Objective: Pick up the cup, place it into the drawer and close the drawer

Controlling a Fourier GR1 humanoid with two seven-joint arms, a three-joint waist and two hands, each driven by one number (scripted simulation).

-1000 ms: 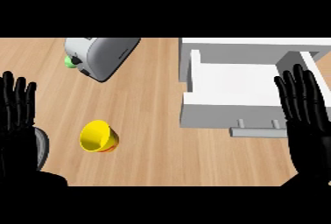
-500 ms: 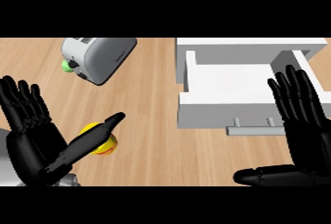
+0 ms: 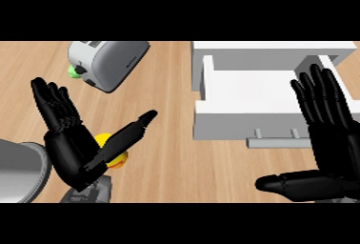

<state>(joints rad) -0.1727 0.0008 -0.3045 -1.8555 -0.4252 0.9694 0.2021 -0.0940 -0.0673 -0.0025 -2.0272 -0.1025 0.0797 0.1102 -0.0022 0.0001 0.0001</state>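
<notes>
Head view, single entry. Item one: cup [image 3: 111, 151], yellow, small, lying on the wooden table [image 3: 169, 95] toward the lower left, partly hidden behind the left hand [image 3: 70, 152]; sizeable parts of its body show on both sides of the thumb. Left hand: fingers straight and spread, thumb stretched across the cup, nothing enclosed. Right hand [image 3: 330, 138]: open, fingers straight, thumb out low, holding nothing, standing over the front right of the drawer [image 3: 246, 95]. Drawer: white, pulled out, its handle [image 3: 277, 141] facing the robot, well apart from the cup. Also present: toaster [image 3: 109, 62] at upper left, a green object [image 3: 73, 71] just beside it. Handling estimate: cup looks light, rigid and smooth, likely slippery; best taken round the body, fingers one side, thumb opposite, since its orientation cannot be made out.
</notes>
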